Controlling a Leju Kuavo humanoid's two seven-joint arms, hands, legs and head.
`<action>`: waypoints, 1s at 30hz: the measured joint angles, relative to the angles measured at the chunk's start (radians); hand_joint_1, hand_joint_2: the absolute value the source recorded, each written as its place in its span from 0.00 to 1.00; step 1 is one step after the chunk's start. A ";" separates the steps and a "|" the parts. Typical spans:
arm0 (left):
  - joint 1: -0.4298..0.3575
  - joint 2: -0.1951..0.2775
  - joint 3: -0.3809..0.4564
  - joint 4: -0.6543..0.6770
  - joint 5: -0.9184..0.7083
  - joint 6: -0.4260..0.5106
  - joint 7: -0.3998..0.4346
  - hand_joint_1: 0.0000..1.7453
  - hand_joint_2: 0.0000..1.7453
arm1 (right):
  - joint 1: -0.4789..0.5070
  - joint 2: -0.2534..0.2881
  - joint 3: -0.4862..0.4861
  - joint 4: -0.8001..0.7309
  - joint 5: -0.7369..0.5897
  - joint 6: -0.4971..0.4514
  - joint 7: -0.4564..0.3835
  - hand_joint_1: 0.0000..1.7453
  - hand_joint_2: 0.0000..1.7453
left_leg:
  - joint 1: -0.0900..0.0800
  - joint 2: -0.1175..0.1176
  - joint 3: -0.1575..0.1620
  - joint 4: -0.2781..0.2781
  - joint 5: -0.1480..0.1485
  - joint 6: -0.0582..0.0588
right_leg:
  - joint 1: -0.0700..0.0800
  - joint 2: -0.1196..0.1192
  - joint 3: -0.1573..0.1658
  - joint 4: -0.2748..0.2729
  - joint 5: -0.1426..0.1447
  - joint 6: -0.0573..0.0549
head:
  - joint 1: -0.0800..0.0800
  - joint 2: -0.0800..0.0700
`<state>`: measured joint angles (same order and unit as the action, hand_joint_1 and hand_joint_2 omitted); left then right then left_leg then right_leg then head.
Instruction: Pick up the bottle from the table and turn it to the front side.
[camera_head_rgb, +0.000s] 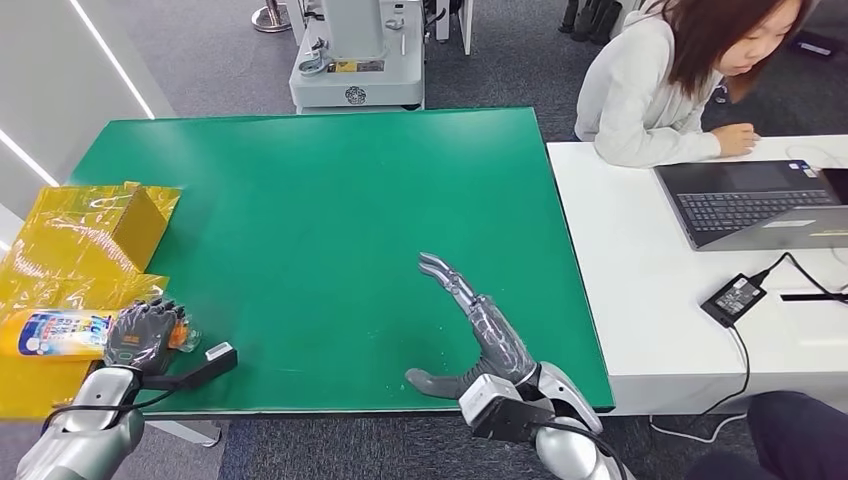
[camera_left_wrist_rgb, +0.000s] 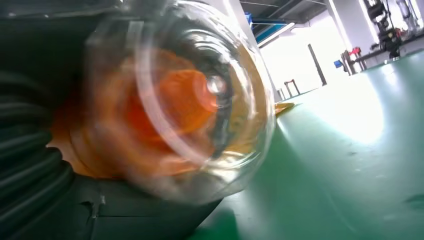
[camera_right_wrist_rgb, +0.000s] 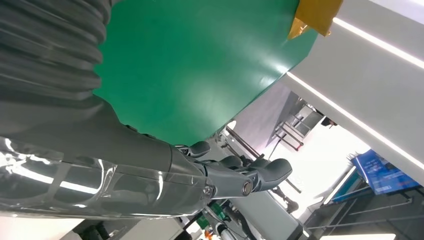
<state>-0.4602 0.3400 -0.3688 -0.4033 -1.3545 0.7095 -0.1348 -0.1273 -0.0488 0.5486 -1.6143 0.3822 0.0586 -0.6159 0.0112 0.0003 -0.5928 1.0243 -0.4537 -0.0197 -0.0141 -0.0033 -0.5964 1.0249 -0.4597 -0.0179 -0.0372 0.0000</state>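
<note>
The bottle (camera_head_rgb: 55, 332) lies on its side at the near left corner of the green table (camera_head_rgb: 330, 210), with a blue and white label and an orange cap end. My left hand (camera_head_rgb: 145, 335) is wrapped around its cap end. In the left wrist view the bottle (camera_left_wrist_rgb: 175, 100) sits very close to the camera, clear plastic with the orange cap showing inside. My right hand (camera_head_rgb: 470, 330) is raised over the table near its front edge, fingers stretched forward and thumb out, holding nothing. The right hand (camera_right_wrist_rgb: 150, 170) also lies above the green surface in the right wrist view.
Yellow packaging with a yellow box (camera_head_rgb: 95, 235) lies at the table's left edge behind the bottle. A person (camera_head_rgb: 680, 70) leans over a white desk (camera_head_rgb: 650, 280) on the right beside a laptop (camera_head_rgb: 750, 200) and a power adapter (camera_head_rgb: 733, 298). A grey machine (camera_head_rgb: 355, 60) stands beyond the table.
</note>
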 joint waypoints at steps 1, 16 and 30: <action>0.010 -0.004 0.016 -0.010 -0.004 0.001 -0.001 0.58 1.00 | 0.001 0.000 0.000 0.003 0.000 -0.001 -0.001 0.00 1.00 | 0.000 0.000 0.000 0.000 0.000 0.000 | 0.000 0.000 0.000 0.000 0.000 0.000 | 0.000 0.000; 0.039 -0.050 0.155 -0.036 0.020 0.002 -0.022 0.00 1.00 | 0.007 0.000 0.008 0.030 -0.001 -0.003 -0.005 0.00 1.00 | 0.000 0.000 0.000 0.000 0.000 0.000 | 0.000 0.001 0.000 0.000 0.000 0.000 | 0.000 0.000; 0.038 -0.087 0.237 -0.036 0.068 -0.002 -0.119 0.00 1.00 | 0.003 0.001 0.008 0.063 -0.019 -0.007 -0.003 0.00 1.00 | 0.000 0.000 0.000 0.000 0.000 0.000 | 0.000 0.000 0.000 0.000 0.000 0.000 | 0.000 0.000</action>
<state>-0.4225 0.2531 -0.1322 -0.4389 -1.2861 0.7080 -0.2540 -0.1246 -0.0475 0.5564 -1.5517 0.3630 0.0520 -0.6193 0.0112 0.0004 -0.5928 1.0244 -0.4538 -0.0197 -0.0141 -0.0030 -0.5967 1.0247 -0.4598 -0.0181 -0.0372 0.0000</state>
